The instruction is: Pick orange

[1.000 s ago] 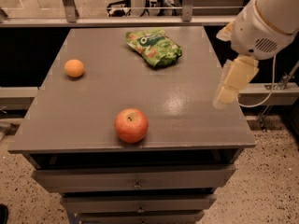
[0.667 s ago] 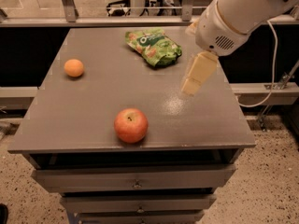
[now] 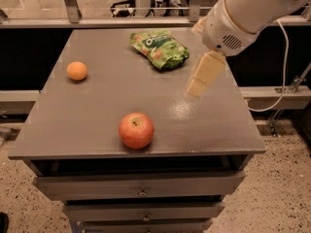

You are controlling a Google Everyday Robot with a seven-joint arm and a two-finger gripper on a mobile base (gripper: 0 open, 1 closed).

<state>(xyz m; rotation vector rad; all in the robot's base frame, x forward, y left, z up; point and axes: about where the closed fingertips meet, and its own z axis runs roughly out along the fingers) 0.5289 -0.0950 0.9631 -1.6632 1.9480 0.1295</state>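
Note:
The orange (image 3: 77, 70) is small, round and plain, lying near the left edge of the grey table (image 3: 97, 110). The gripper (image 3: 201, 79) hangs from the white arm at the upper right, above the right part of the table, just right of a green bag. It is far to the right of the orange and holds nothing that I can see.
A larger red-orange apple (image 3: 136, 130) sits near the table's front edge. A green snack bag (image 3: 159, 48) lies at the back middle. Drawers (image 3: 141, 186) are under the table top. A white cable (image 3: 286, 67) hangs at the right.
The arm and gripper have moved left from the table's right edge to over the right part of the table near the bag. The orange, apple and bag have not moved.

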